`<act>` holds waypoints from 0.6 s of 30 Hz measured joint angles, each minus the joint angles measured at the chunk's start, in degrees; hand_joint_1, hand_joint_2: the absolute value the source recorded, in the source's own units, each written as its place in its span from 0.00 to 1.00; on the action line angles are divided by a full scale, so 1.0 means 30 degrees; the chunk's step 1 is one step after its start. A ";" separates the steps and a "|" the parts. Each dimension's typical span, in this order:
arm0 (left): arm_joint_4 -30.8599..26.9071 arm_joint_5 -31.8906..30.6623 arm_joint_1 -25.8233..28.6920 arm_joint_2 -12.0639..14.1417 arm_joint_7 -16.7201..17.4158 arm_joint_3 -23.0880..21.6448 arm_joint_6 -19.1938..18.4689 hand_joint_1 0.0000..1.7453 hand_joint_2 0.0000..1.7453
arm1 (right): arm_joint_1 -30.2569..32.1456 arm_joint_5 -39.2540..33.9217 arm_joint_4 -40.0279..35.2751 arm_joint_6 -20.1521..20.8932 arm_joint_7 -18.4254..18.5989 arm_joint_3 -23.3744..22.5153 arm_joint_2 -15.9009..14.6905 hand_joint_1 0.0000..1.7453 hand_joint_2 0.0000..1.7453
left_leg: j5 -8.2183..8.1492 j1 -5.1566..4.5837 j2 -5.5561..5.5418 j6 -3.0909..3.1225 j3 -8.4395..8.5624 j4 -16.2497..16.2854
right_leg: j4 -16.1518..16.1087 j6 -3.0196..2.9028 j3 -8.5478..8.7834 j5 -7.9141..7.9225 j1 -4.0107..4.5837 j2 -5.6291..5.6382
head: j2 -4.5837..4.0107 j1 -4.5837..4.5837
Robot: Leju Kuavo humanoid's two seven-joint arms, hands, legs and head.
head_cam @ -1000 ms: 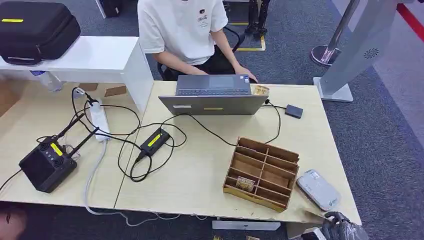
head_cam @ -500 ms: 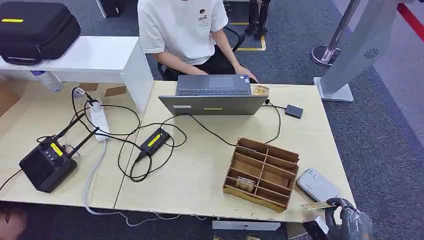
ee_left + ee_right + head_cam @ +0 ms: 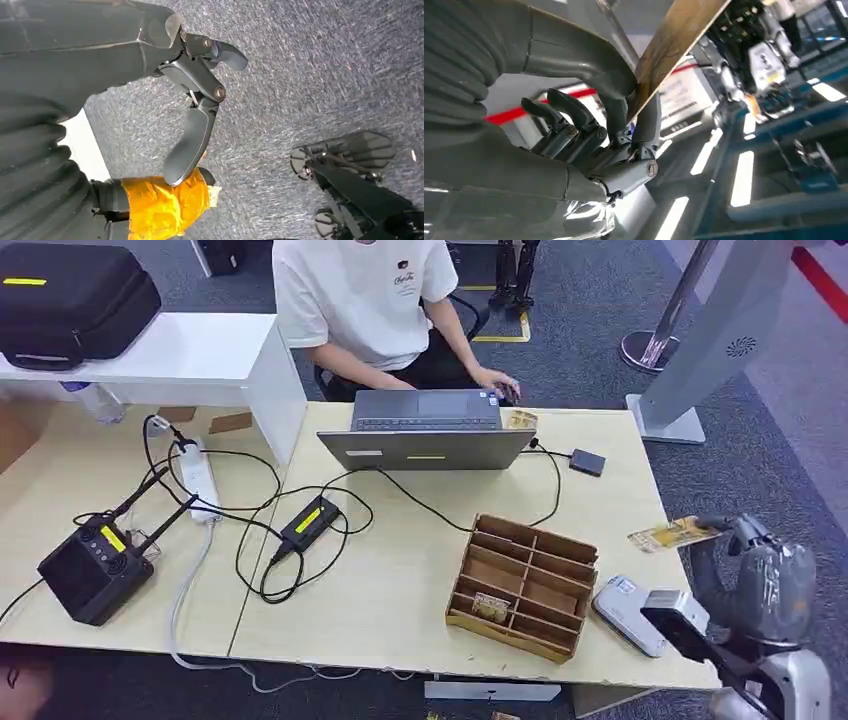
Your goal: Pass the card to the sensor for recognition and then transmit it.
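Note:
My right hand [image 3: 757,572] is raised beside the table's right edge and pinches a yellowish patterned card [image 3: 675,533], held roughly flat and pointing toward the table. The right wrist view has the card [image 3: 674,45] clamped between thumb and fingers [image 3: 646,125]. The sensor [image 3: 630,615], a flat grey-white device, lies on the table's front right corner, below and left of the card. My left hand [image 3: 192,120] hangs over grey carpet with its fingers apart and nothing in them.
A wooden compartment box [image 3: 525,585] with another card in its front left slot stands left of the sensor. A person [image 3: 365,300] sits behind an open laptop [image 3: 428,435]. Cables, a power strip [image 3: 197,480] and a black controller [image 3: 95,570] lie on the left.
My right hand has risen from below the table's front right corner to beside its right edge, lifting the card above the level of the sensor.

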 joint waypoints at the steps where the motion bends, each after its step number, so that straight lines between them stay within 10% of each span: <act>1: -0.0001 -0.0144 -0.0012 0.0007 -0.0022 -0.0079 -0.0043 0.00 1.00 | -0.0928 0.0187 0.0022 0.0476 0.0411 0.0346 -0.0325 1.00 1.00 | 0.0002 -0.0002 0.0025 0.0000 0.0002 0.0001 | 0.0001 -0.0005 -0.0010 0.0017 -0.0002 0.0017 | 0.0000 -0.0022; 12: 0.0000 -0.0976 -0.0239 0.0146 -0.0335 -0.0991 -0.0211 0.00 1.00 | -0.8859 0.2391 0.3477 0.2483 0.2972 0.4218 -0.1412 1.00 1.00 | 0.0080 0.0006 -0.0014 -0.0012 -0.0027 0.0004 | 0.0020 -0.0018 -0.0024 0.0060 0.0006 -0.0006 | 0.0000 -0.0015; 18: -0.0007 -0.1253 -0.0598 0.0153 -0.0372 -0.1771 -0.0663 0.00 1.00 | -1.4454 0.6121 0.9432 0.2854 0.5012 0.7454 -0.0741 1.00 1.00 | 0.0126 0.0007 0.0011 -0.0021 -0.0048 0.0004 | 0.0026 -0.0005 -0.0067 0.0103 0.0006 0.0022 | 0.0000 -0.0015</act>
